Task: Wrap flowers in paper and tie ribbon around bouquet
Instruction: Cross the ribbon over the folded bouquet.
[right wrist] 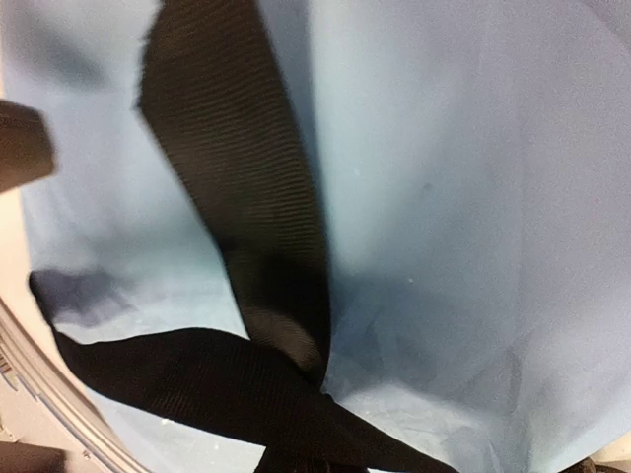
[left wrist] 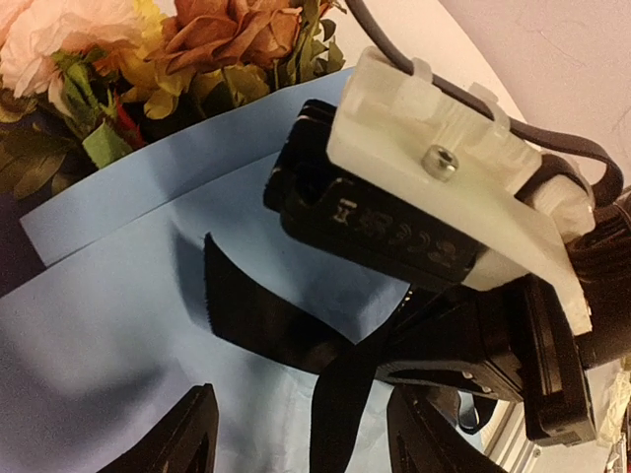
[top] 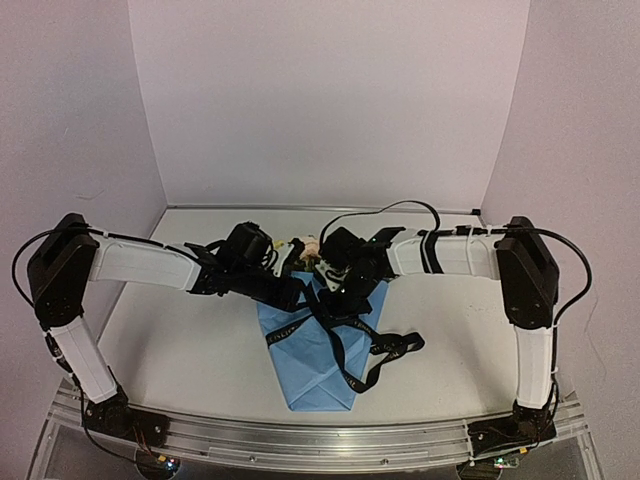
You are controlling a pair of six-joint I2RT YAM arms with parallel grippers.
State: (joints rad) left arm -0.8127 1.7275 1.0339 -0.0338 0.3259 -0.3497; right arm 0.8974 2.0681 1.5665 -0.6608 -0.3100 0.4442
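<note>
Looking down from above, we see the bouquet (top: 305, 330) lying at the middle of the table (top: 170, 340). Its light blue paper (top: 312, 370) is folded into a cone, with the narrow end toward the arm bases and the flowers (left wrist: 148, 49) poking out at the far end. The ribbon (right wrist: 246, 197) crosses over the cone and trails in loops onto the table on the right side. Both arms meet over the upper part of the cone. We find the left gripper (left wrist: 306, 443) with its fingers (left wrist: 182, 439) spread apart, and one strand of ribbon runs between them without either finger pressing it. The right gripper (top: 332, 298) is closed, and two ribbon strands converge at its tips, so we read it as pinching the ribbon.
</note>
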